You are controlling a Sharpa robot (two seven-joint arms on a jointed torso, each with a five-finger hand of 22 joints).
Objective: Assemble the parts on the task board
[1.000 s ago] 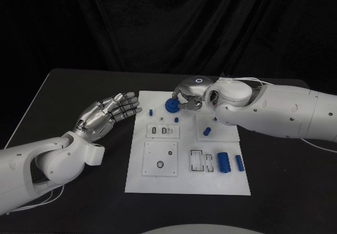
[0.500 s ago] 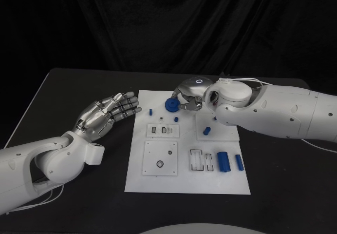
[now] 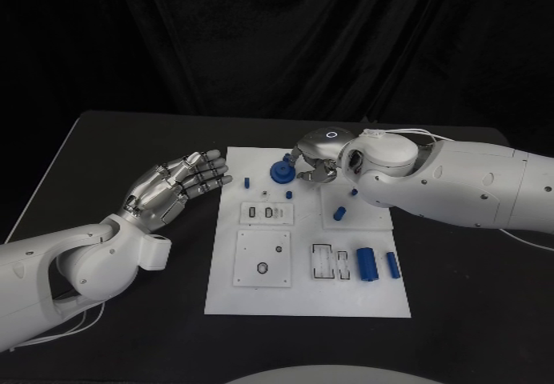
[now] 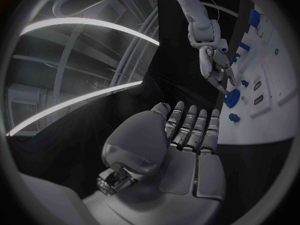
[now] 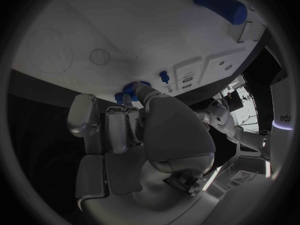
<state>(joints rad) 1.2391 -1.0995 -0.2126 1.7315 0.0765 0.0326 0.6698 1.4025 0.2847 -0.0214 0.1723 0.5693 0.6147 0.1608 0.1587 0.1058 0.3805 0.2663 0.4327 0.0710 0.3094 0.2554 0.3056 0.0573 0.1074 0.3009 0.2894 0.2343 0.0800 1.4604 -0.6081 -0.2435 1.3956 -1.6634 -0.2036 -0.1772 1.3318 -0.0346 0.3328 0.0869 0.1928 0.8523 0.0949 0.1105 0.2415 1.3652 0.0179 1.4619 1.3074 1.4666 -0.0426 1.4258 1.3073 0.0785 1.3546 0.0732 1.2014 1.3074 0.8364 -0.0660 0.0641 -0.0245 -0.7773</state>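
The white task board (image 3: 303,298) lies in the middle of the black table. A blue round part (image 3: 281,173) stands near its far edge. My right hand (image 3: 311,162) reaches in from the right and its fingertips are beside this part; the blue round part (image 5: 133,88) shows between the fingertips (image 5: 119,116) in the right wrist view. The left wrist view shows the right hand (image 4: 214,61) pointing down at the round part (image 4: 232,96). My left hand (image 3: 179,186) hovers left of the board, palm up, fingers spread, holding nothing.
Small blue pegs (image 3: 247,182) (image 3: 289,194) (image 3: 339,214) stand on the board's far half. Two blue cylinders (image 3: 367,265) (image 3: 394,266) lie at its near right, beside white slotted plates (image 3: 266,258). Black table surrounds the board.
My right hand has shifted slightly to the right at the blue round part, which stays in place. The left hand has not moved.
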